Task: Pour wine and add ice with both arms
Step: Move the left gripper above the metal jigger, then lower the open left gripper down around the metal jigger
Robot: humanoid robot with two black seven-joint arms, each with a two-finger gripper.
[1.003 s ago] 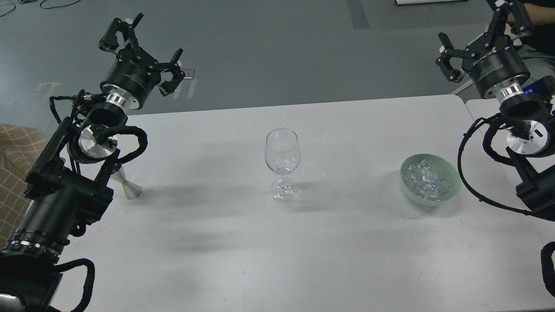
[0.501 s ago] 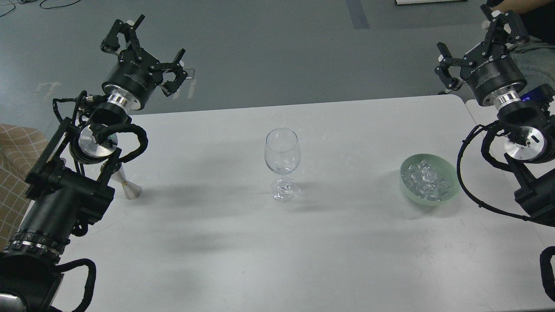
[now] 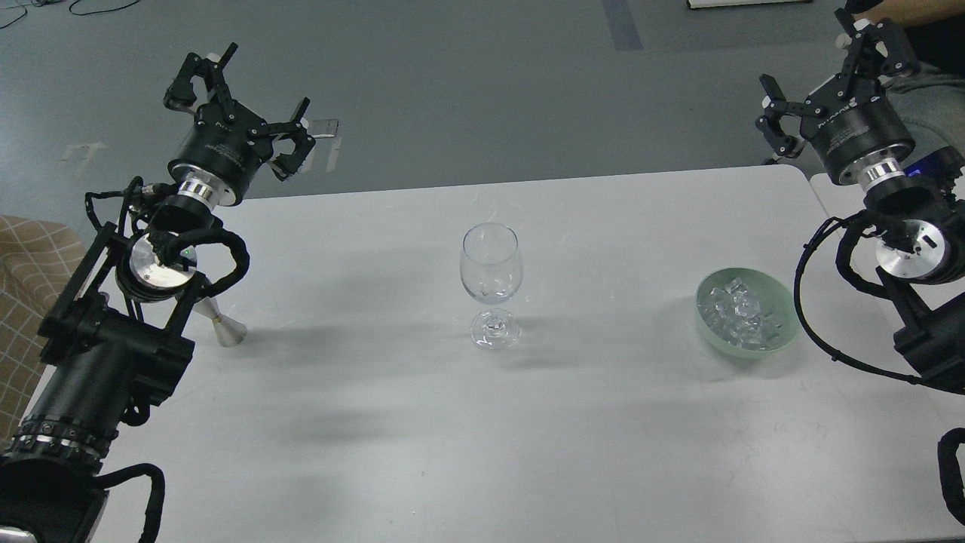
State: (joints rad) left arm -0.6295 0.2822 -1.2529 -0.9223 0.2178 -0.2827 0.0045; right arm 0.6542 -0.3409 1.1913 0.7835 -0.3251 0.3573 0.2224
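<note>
1. White table (image 3: pixel 377 422), one, spans the view; both arms raised off it, nothing gripped.
2. Black arms, two. Left gripper (image 3: pixel 237 98) at 10 o'clock from the glass, fingers spread wide, empty, pointing up and away. Right gripper (image 3: pixel 829 68) at 2 o'clock, fingers likewise splayed wide, empty.
3. Green bowl (image 3: pixel 784 298), one, at 3 o'clock from the glass, well apart from it. It sits below the right gripper, roughly at its 6 o'clock; the right arm is clearly the nearer for the ice.
4. Wine glass (image 3: pixel 491 264), one, upright at table centre, long axis vertical, looks empty of wine.
5. Metal jigger (image 3: pixel 222 324), one, at 9 o'clock from the glass, partly hidden behind the left arm; nearer that arm. Contents: cannot tell.
6. Ice (image 3: pixel 739 313), one heap of small clear cubes inside the bowl; number not countable.
7. Judgement: neither pour nor ice done yet.
</note>
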